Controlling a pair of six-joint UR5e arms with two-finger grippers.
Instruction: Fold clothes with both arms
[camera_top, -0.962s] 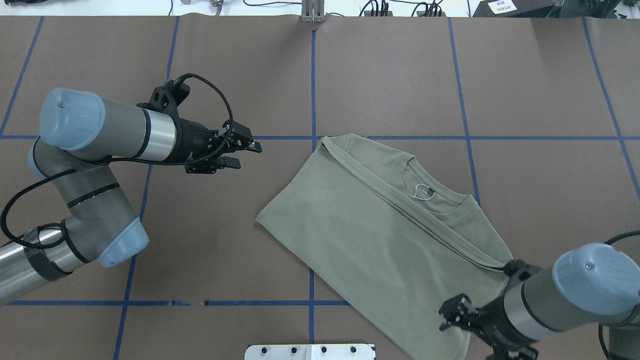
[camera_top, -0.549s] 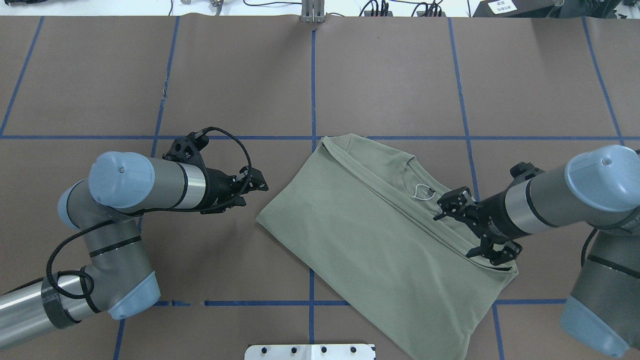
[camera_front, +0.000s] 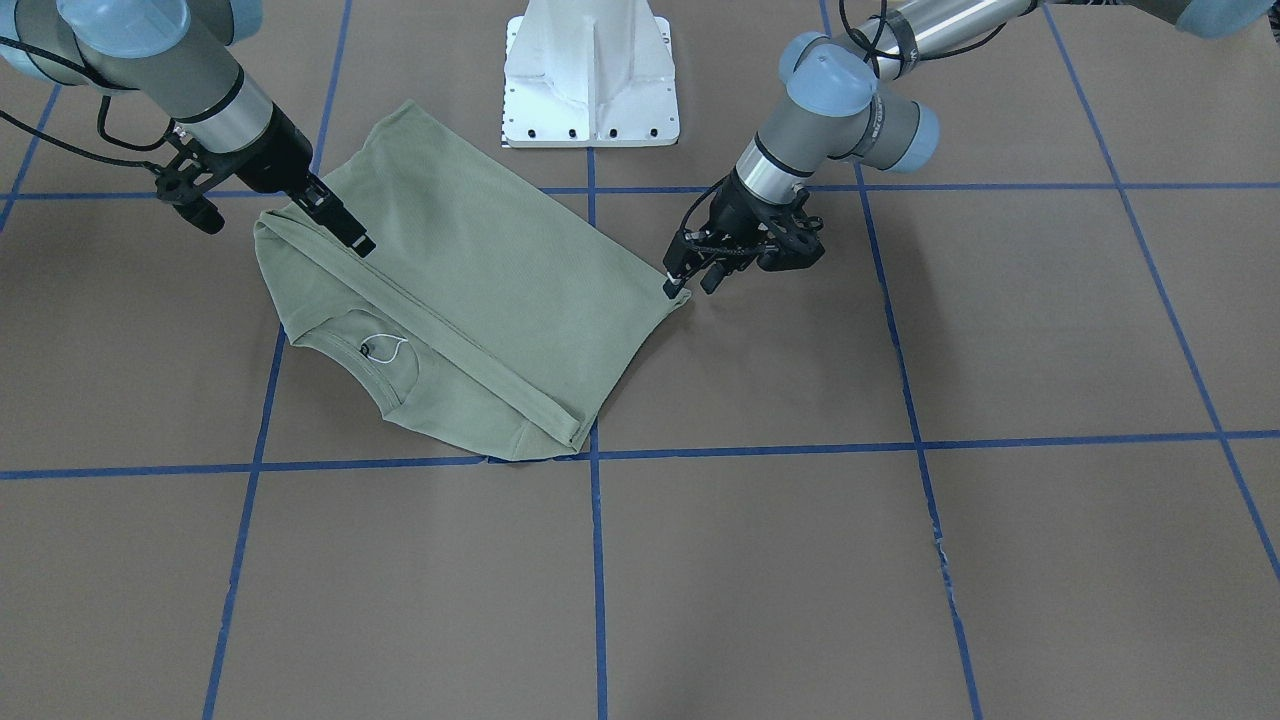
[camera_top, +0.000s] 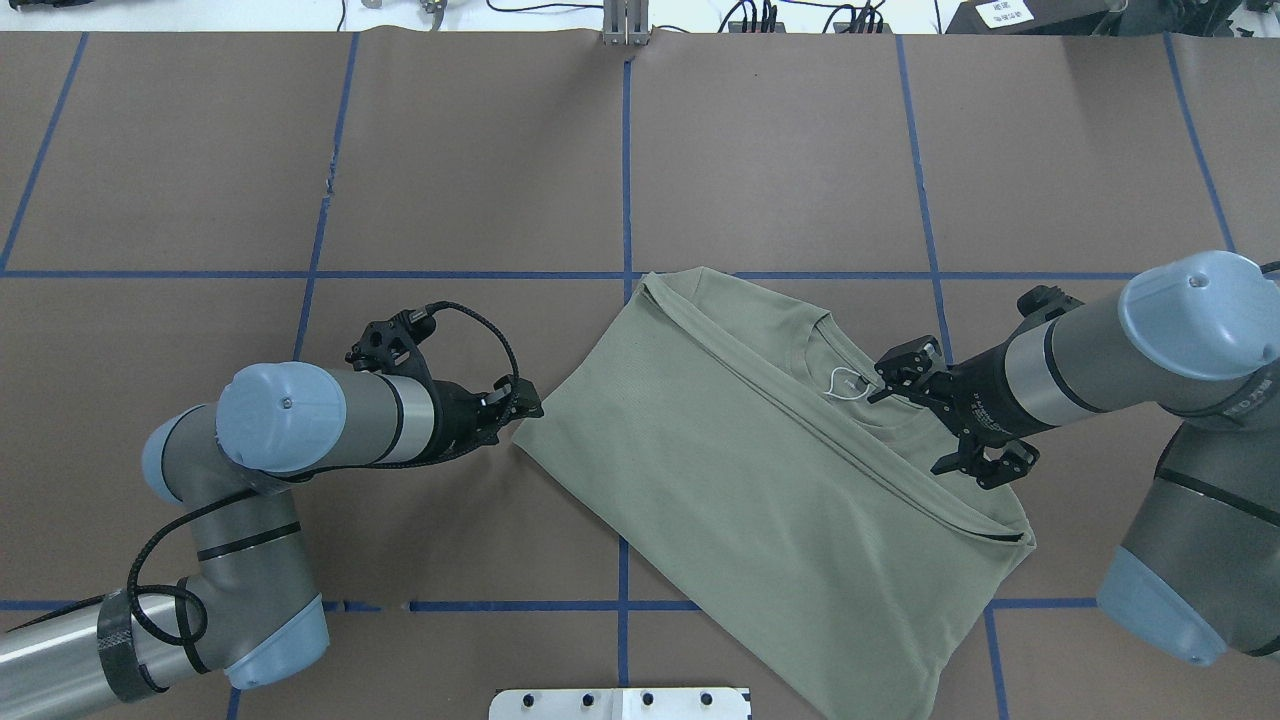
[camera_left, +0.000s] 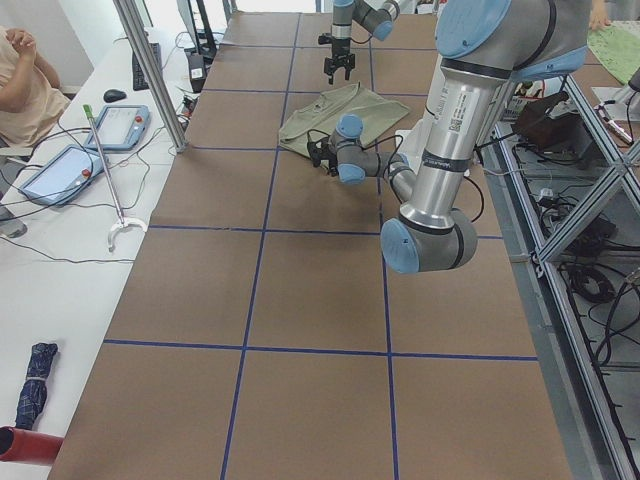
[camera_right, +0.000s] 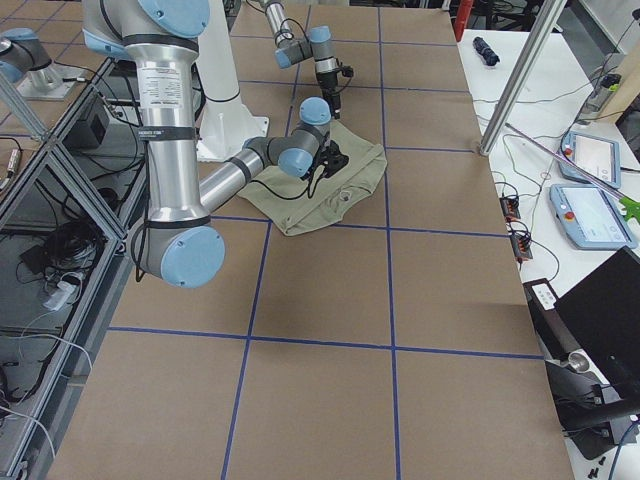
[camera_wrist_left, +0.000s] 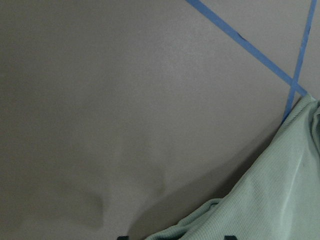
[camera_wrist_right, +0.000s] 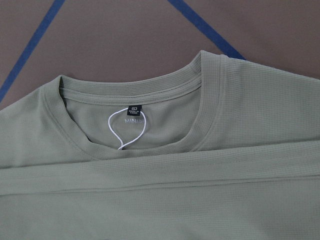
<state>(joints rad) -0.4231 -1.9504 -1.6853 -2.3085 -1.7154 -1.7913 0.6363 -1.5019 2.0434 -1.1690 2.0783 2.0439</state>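
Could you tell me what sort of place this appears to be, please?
Most likely a robotics lab: a left arm and right arm over a table gridded with blue tape, with teach pendants on a side bench.

shirt (camera_top: 760, 470) x1 | my arms x2: L arm (camera_top: 330, 420), R arm (camera_top: 1080, 360) | my claws x2: L claw (camera_front: 692, 288) at shirt corner, R claw (camera_top: 905, 432) over shirt | base (camera_front: 590, 70) x1

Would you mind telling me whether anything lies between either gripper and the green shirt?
Nothing visible does. The left gripper is at a corner of the shirt, only bare table cover beside it; the right gripper hangs open over the shoulder near the collar, with nothing else lying on the fabric.
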